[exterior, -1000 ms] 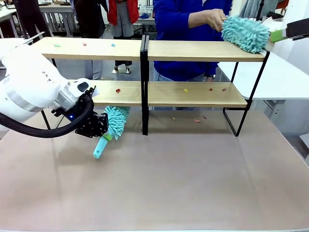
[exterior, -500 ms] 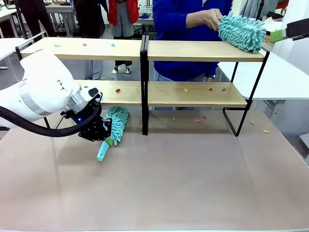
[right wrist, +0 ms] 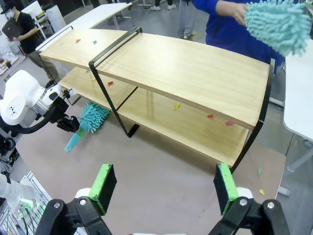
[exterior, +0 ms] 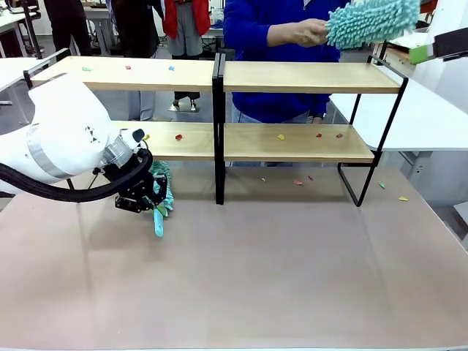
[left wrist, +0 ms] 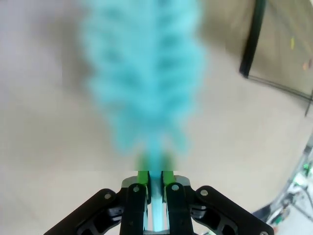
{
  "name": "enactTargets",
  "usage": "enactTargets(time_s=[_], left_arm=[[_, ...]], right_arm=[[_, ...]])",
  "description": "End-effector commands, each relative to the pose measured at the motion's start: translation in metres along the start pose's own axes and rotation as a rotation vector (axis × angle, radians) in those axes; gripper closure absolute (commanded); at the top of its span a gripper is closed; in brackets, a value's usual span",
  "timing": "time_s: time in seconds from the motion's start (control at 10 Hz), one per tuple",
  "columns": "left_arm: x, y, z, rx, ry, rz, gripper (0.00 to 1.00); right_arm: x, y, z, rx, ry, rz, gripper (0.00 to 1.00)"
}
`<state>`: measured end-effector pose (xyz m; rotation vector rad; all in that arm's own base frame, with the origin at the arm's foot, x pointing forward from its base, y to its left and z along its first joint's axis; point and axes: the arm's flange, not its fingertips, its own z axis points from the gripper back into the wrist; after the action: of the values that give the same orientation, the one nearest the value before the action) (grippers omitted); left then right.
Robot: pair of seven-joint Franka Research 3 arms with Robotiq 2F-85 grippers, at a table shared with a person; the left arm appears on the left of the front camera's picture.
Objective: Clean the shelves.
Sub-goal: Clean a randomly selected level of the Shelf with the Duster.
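Now, with left gripper (left wrist: pixel 155 176) clenched on fluffy turquoise duster (left wrist: pixel 144 83), right gripper (right wrist: pixel 165 182) spread empty: raise to black-framed wooden shelves (exterior: pixel 307 77), sweep coloured scraps (exterior: pixel 178 137) off.

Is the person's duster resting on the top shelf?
No, the person's hand holds the duster in the air above the top shelf.

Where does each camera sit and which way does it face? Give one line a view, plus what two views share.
Front view: fixed on the robot's side, facing across the tabletop at the shelves and the person; the left arm shows.
Left wrist view: on the left arm's wrist, looking along the left tool, shut on the duster.
Right wrist view: high up, looking down over the open right tool at the shelves.
Shared: front and right wrist views both show the shelves, the left arm's duster and the person's duster.
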<state>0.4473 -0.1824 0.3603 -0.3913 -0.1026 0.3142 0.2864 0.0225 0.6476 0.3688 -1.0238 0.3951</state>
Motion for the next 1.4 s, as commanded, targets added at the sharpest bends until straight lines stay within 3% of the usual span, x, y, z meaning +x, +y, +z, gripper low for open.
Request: enactTargets(time_s=[0.0, 0.4, 1.3], left_arm=[[-0.011, 0.006, -0.003, 0.089, -0.072, 0.110, 1.00], [-0.011, 0.018, -0.002, 0.217, -0.073, 0.203, 1.00], [-0.067, 0.060, 0.033, 0.295, 0.141, 0.040, 1.00]], right_arm=[[0.000, -0.001, 0.000, 0.003, -0.002, -0.003, 0.00], [0.000, -0.001, 0.000, 0.003, -0.002, -0.003, 0.00], [0.000, -0.001, 0.000, 0.003, -0.002, -0.003, 0.00]])
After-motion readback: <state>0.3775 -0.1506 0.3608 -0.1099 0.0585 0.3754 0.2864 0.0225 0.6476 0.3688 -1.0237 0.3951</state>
